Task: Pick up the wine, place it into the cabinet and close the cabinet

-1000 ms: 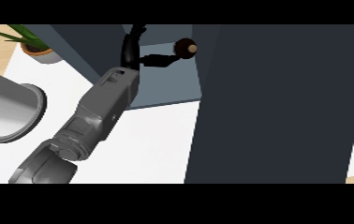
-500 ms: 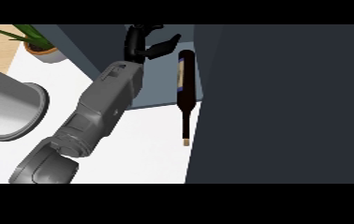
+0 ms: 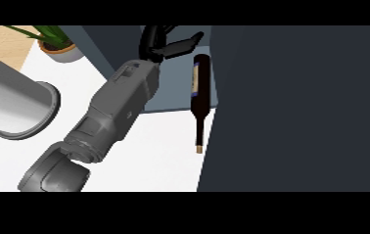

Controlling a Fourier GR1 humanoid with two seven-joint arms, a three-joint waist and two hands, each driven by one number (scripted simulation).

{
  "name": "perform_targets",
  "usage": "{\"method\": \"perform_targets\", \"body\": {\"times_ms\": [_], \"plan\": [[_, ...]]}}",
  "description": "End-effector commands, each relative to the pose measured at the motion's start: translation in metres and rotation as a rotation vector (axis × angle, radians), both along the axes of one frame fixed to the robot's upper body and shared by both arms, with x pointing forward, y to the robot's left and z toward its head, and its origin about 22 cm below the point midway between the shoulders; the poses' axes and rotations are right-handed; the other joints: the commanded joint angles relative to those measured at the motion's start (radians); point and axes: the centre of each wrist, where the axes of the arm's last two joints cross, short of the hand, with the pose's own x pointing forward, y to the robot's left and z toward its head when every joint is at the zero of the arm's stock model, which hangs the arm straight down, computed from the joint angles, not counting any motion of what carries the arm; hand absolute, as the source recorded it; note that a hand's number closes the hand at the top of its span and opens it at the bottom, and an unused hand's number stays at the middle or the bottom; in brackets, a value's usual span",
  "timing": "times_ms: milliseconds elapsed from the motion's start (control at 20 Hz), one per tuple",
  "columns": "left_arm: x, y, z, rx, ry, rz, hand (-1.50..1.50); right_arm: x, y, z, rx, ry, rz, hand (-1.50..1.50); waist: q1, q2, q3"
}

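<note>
The wine bottle [image 3: 198, 86] is dark with a cream label with purple edges and lies on its side. Its body rests on the blue-grey floor of the cabinet [image 3: 172, 93], and its neck sticks out over the white counter [image 3: 151, 159], cork end toward me. My left hand [image 3: 154, 44] is inside the cabinet, just left of the bottle's base. The hand is open, with its thumb spread toward the bottle and not gripping it. My right hand does not show in the head view.
The dark cabinet door [image 3: 289, 105] stands open and fills the right half of the view, close beside the bottle. A large grey metal pot [image 3: 22, 110] sits at the left edge. A potted plant [image 3: 56, 46] stands at the back left.
One second ago the bottle stood upright at my fingertips. It then tipped over and now lies flat, neck toward me. My hand has let go and stays close beside the bottle.
</note>
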Motion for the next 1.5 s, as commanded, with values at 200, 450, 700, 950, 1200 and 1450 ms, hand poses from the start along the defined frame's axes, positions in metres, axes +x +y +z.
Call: {"method": "perform_targets", "body": {"times_ms": [200, 450, 700, 950, 1200, 1450], "plan": [[-0.002, -0.017, 0.005, -0.048, 0.021, -0.075, -1.50, -0.026, -0.003, 0.035, 0.120, 0.022, -0.016, -1.50, 0.035, -0.013, 0.000], [-0.011, -0.009, -0.016, -0.048, 0.026, -0.079, -1.50, -0.035, -0.011, 0.054, 0.098, 0.018, 0.005, -1.50, 0.042, -0.023, -0.001], [-0.015, -0.012, -0.012, -0.109, 0.025, -0.159, -1.50, -0.032, -0.013, 0.048, 0.075, 0.038, -0.016, -1.50, 0.058, -0.032, 0.000], [-0.034, -0.007, -0.039, -0.162, 0.042, -0.205, -1.50, -0.031, -0.010, 0.038, 0.068, 0.046, -0.033, -1.50, 0.059, -0.032, 0.001], [-0.055, -0.006, -0.054, -0.192, 0.066, -0.243, -1.50, -0.031, -0.008, 0.033, 0.083, 0.057, -0.050, -1.50, 0.083, -0.040, 0.001], [-0.088, -0.006, -0.069, -0.233, 0.096, -0.263, -1.50, -0.023, -0.011, 0.036, 0.074, 0.034, -0.079, -1.50, 0.109, -0.039, 0.001]]}}
